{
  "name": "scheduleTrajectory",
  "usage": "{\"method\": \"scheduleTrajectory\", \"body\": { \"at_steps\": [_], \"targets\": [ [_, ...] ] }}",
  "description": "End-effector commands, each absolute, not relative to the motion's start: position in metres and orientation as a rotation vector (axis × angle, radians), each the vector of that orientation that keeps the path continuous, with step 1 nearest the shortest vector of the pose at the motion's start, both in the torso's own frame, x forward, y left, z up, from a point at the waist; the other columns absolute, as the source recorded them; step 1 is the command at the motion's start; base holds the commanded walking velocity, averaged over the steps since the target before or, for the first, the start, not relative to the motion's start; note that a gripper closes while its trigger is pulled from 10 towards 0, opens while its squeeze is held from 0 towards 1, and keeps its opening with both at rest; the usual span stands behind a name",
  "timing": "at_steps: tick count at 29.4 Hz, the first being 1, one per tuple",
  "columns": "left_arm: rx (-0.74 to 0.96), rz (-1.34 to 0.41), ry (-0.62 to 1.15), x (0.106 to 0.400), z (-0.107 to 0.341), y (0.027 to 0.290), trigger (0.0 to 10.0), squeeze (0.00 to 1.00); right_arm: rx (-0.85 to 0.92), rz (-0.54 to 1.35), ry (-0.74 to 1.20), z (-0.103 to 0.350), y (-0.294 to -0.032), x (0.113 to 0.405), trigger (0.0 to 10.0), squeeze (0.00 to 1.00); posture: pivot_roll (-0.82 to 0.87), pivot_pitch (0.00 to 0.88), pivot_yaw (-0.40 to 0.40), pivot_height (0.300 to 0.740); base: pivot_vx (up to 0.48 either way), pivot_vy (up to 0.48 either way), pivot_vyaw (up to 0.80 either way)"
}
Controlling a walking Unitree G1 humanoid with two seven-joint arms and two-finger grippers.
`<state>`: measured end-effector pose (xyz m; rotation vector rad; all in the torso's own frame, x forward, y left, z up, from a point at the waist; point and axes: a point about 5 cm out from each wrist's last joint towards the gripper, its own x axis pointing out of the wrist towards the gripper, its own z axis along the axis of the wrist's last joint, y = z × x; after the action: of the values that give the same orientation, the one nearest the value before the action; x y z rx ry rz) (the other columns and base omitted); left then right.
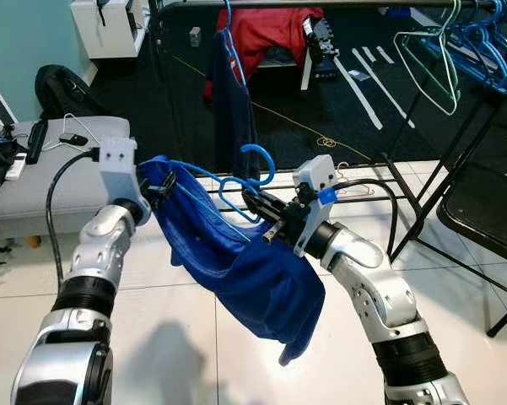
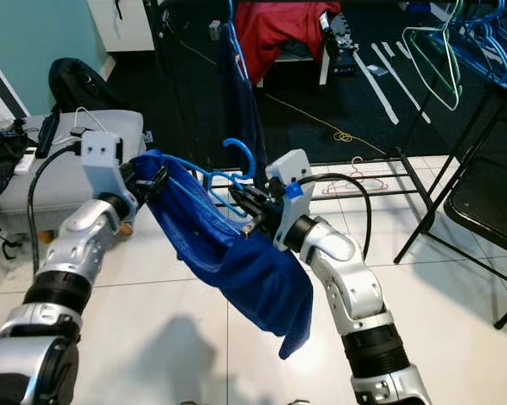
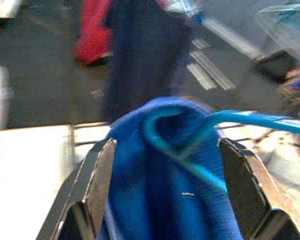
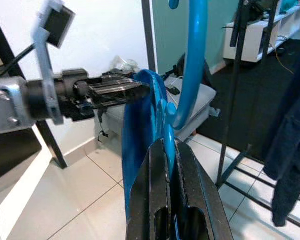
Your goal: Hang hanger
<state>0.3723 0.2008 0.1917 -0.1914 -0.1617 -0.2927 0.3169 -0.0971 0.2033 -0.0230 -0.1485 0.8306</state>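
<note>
A blue hanger (image 1: 255, 169) carries a blue shirt (image 1: 257, 274) that droops between my two arms. My right gripper (image 1: 260, 209) is shut on the hanger just under its hook (image 4: 189, 60). My left gripper (image 1: 162, 187) is at the shirt's left shoulder. In the left wrist view its fingers (image 3: 97, 170) stand apart, with the cloth and the hanger's end (image 3: 164, 140) between them. The black rack rail (image 1: 320, 4) runs across the top, farther back and above the hanger.
A navy garment (image 1: 234, 110) hangs on the rail and a red one (image 1: 270, 34) lies over furniture behind it. Teal and blue empty hangers (image 1: 455, 51) hang at the right. A grey bench (image 1: 59, 181) stands to the left, a black chair (image 1: 481, 211) to the right.
</note>
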Motion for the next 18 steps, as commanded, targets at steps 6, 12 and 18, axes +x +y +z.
{"method": "scheduleTrajectory", "body": {
  "at_steps": [6, 12, 18],
  "targets": [
    [-0.162, -0.447, -0.147, 0.364, 0.185, 0.190, 10.0, 0.00, -0.028, 0.831, -0.164, 0.205, -0.097, 0.314, 10.0, 0.00, -0.05, 0.129, 0.051, 0.740, 0.000, 0.000, 0.00],
    [-0.088, -0.421, -0.094, 0.366, 0.173, 0.188, 10.0, 0.00, -0.029, 0.830, -0.162, 0.205, -0.097, 0.314, 10.0, 0.00, -0.05, 0.130, 0.052, 0.740, 0.000, 0.000, 0.00],
    [-0.014, -0.335, -0.071, 0.368, 0.168, 0.194, 10.0, 0.00, -0.031, 0.831, -0.162, 0.205, -0.097, 0.314, 10.0, 0.00, -0.05, 0.132, 0.052, 0.740, 0.000, 0.000, 0.00]
  ]
}}
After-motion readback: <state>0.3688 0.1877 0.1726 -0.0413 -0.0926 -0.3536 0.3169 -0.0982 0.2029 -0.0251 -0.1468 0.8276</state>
